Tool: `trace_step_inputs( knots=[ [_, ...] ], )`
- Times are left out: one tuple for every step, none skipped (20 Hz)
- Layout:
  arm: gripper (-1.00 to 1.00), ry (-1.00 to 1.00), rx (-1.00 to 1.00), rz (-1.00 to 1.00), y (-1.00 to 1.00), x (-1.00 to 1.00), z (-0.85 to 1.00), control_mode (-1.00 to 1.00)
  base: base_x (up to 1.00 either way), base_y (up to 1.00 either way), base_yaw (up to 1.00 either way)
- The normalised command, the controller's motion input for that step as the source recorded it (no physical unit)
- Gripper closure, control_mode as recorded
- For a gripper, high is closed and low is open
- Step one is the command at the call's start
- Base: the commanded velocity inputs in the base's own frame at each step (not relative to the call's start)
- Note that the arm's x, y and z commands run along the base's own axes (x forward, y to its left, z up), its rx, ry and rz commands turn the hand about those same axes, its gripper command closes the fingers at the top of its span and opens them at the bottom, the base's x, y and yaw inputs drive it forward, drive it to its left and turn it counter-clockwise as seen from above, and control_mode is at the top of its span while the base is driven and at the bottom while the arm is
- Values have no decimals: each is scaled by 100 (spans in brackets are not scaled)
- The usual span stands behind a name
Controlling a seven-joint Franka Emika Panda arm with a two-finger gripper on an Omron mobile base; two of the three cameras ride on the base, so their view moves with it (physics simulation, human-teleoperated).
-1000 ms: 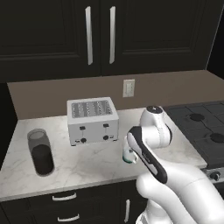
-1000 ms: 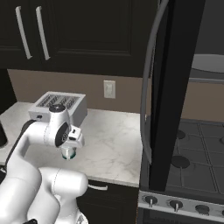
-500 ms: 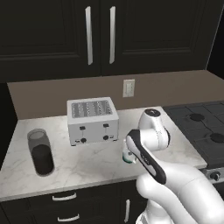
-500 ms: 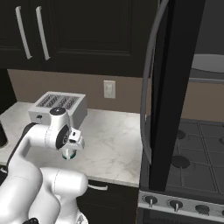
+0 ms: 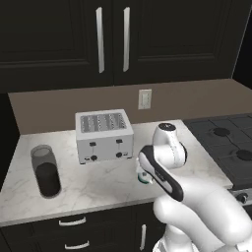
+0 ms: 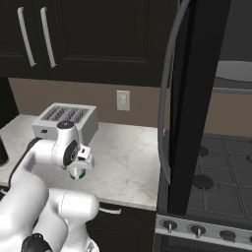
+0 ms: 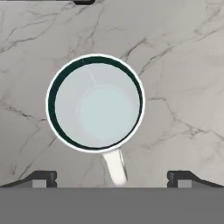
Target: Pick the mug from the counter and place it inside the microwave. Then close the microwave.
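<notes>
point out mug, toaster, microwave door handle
mug (image 7: 95, 105), hand view, inner floor.
toaster (image 5: 105, 142), left base view, front face.
microwave door handle (image 6: 166, 98), right base view, mid-curve of the grey bar.

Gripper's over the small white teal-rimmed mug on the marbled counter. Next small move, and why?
Probably straight down. In the hand view the small white teal-rimmed mug sits upright on the marbled counter, with only its handle between the open gripper's dark fingertips, which look above the rim; descend until they flank it before closing.

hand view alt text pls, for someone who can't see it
Looking straight down into an upright white mug with a teal rim, standing on the marbled counter, its handle pointing toward the bottom of the frame. The open end effector hangs above it, one dark fingertip at each lower corner, neither touching the mug.
</notes>
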Motion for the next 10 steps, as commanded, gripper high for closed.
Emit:
trace_step_inputs(
  knots=[
    [-100,5,0,0,0,0,-18,-100,0,0,0],
    [-100,4,0,0,0,0,-14,-100,0,0,0],
    [-100,4,0,0,0,0,-11,-100,0,0,0],
    [-100,3,0,0,0,0,-9,-100,0,0,0],
    [-100,2,0,0,0,0,-7,-100,0,0,0],
    [-100,3,0,0,0,0,-6,-100,0,0,0],
    [-100,2,0,0,0,0,-4,-100,0,0,0],
    [-100,2,0,0,0,0,-3,-100,0,0,0],
    [-100,1,0,0,0,0,-1,-100,0,0,0],
    [-100,0,0,0,0,-1,0,-100,0,0,0]
  ],
)
